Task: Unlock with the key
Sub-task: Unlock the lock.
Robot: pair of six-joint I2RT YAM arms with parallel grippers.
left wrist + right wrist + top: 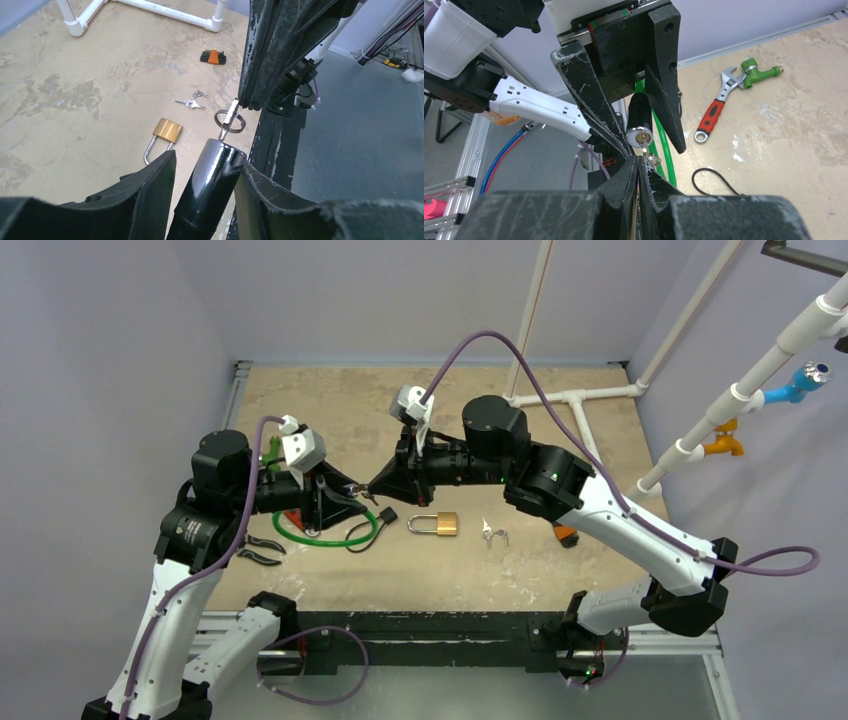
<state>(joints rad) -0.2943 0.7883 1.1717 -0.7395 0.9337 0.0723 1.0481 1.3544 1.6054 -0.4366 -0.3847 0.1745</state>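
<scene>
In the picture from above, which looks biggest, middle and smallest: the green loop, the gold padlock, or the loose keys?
Largest: green loop, though partly hidden.
Middle: gold padlock.
Smallest: loose keys.
The green loop is nearer the camera than the other two, so nearness makes it look bigger.

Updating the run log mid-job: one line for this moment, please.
left fingers: shut on black cylindrical lock | right fingers: shut on silver key, tip in keyhole | brass padlock: loose on table
</scene>
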